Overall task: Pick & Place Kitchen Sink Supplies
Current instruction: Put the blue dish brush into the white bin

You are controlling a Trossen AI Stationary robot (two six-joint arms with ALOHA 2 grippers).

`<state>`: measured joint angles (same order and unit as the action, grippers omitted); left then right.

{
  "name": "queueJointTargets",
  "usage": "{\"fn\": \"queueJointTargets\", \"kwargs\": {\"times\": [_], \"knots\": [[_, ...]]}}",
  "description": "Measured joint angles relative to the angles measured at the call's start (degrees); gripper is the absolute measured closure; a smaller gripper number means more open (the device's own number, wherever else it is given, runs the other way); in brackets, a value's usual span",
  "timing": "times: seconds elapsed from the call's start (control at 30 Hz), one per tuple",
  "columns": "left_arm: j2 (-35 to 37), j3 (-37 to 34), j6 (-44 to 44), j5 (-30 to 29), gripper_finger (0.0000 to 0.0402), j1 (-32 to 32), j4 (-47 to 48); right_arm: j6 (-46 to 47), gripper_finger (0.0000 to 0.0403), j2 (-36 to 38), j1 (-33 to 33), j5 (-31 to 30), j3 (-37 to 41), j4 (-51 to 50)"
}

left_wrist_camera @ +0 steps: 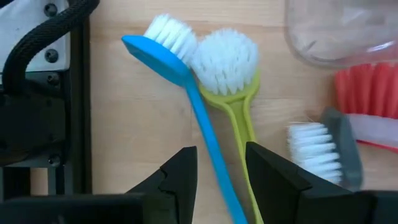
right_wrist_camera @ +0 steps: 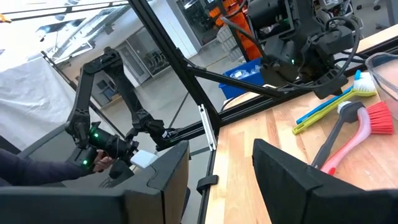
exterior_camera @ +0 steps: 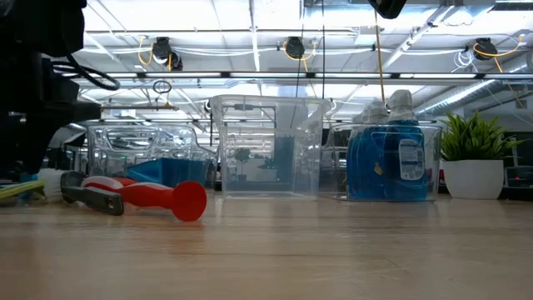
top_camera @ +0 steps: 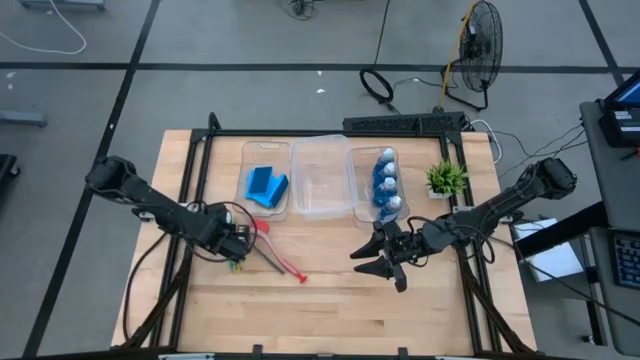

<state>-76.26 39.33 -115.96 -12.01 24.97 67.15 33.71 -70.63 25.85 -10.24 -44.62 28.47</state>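
The left gripper (top_camera: 238, 250) sits low at about 8 o'clock over the counter (top_camera: 330, 310), its jaws partly open and still above the handles of the light blue brush (left_wrist_camera: 186, 81) and the yellow-green brush (left_wrist_camera: 233, 81), which lie side by side with their white heads touching. Just beside them lie the red brush (top_camera: 285, 262) and a grey-handled brush (left_wrist_camera: 326, 152), flat on the wood.

The right gripper (top_camera: 390, 262) hangs at about 4 o'clock, jaws partly open and empty.

At 12 o'clock stand three clear bins in a row: the left bin (top_camera: 249, 152) holds the blue sponges (top_camera: 265, 186), the middle bin (top_camera: 322, 180) shows nothing inside, the right bin (top_camera: 357, 185) holds the blue-and-white bottles (top_camera: 386, 186). A potted plant (top_camera: 445, 178) stands at 2 o'clock
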Motion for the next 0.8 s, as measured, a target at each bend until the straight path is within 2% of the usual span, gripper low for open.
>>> {"fn": "queueJointTargets", "kwargs": {"times": [0.2, 0.5, 0.63, 0.8], "knots": [[-4.01, 0.0, 0.46, 0.9, 0.0261, -0.75, -0.01, 0.04, 0.0236, 0.0, 0.0, 0.02, 0.0, -0.02], [-6.01, 0.02, 0.04, 0.44, 0.0261, -1.46, -0.07, 0.07, 0.0236, 0.0, 0.0, 0.04, 0.0, -0.02], [-9.52, 0.02, 0.75, 3.15, 0.0261, -1.55, -0.4, 0.02, 0.0236, 0.0, 0.0, 0.04, 0.0, -0.02], [-11.92, 0.0, -3.28, 8.29, 0.0261, -0.84, -2.24, 0.02, 0.0236, 0.0, 0.0, 0.04, 0.0, -0.02]]}}
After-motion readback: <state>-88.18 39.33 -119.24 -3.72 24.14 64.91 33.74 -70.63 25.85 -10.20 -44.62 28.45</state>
